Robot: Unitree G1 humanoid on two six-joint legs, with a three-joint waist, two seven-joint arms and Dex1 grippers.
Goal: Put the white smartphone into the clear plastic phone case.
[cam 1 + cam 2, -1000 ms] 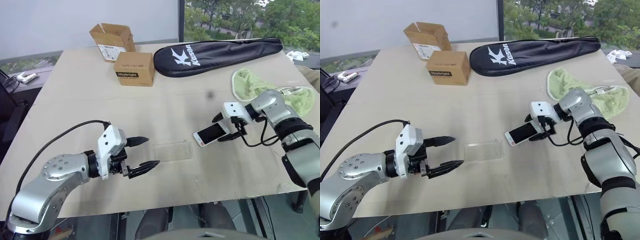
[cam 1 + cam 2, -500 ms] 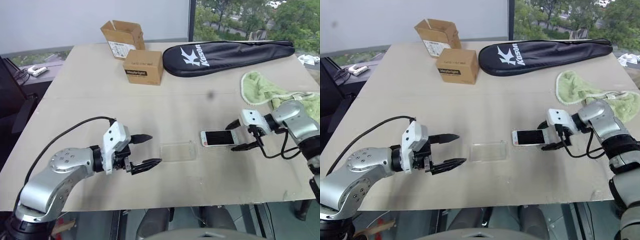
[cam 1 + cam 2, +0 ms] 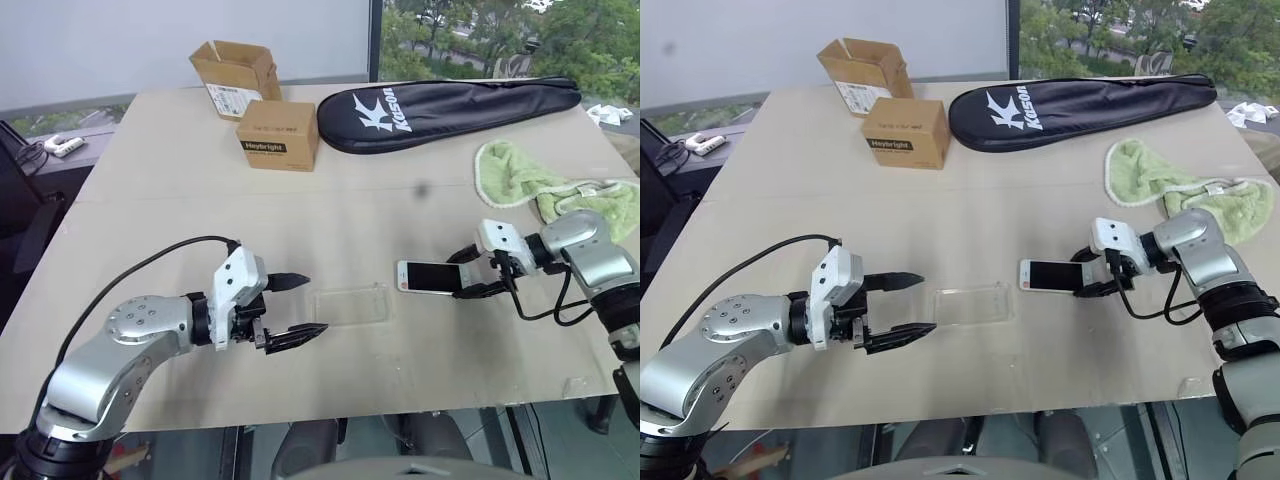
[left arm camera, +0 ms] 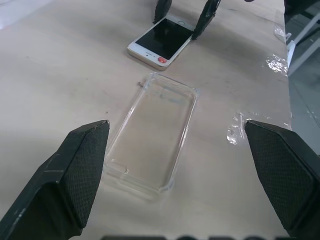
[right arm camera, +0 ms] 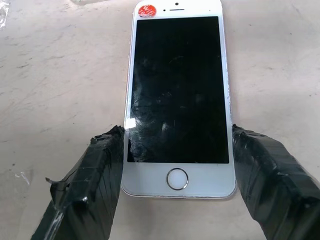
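The white smartphone lies flat on the table, screen up, to the right of the clear plastic phone case. A short gap separates the two. My right gripper reaches in from the right, and its taped pads press the phone's two long edges at the home-button end. To the left of the case my left gripper hovers low and open, pointing at it, with nothing between its fingers.
Two cardboard boxes stand at the back left. A black racket bag lies at the back and a green cloth at the right. The table's front edge runs close below both grippers.
The phone went from slanted to lying level with the table's front edge, as my right gripper drew back rightward with it. Its fingers have closed onto the phone's sides. The left gripper stayed put.
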